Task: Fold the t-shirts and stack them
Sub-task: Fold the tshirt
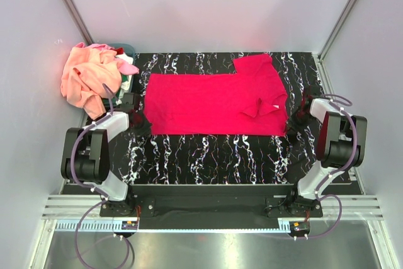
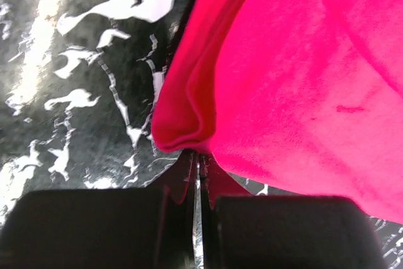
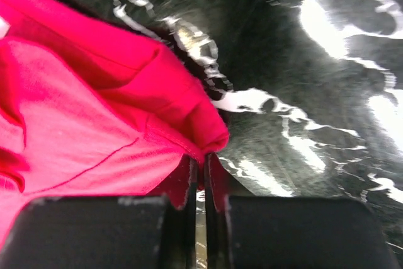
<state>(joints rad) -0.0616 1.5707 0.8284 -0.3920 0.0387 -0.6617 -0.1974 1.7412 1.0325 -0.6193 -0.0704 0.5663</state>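
Down on the marbled counter (image 1: 208, 159), my left fingers (image 2: 101, 231) pinch the near-left corner of the red t-shirt (image 1: 208, 102), right fingers (image 3: 94, 231) pinch its near-right corner, shirt spread flat between

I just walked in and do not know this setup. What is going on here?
Two arms are working on a crimson-red t-shirt, spread flat on the black marbled table. The left end effector is shut on its near left corner, the right end effector on its near right corner. A heap of peach-orange and pink shirts waits at the far left.
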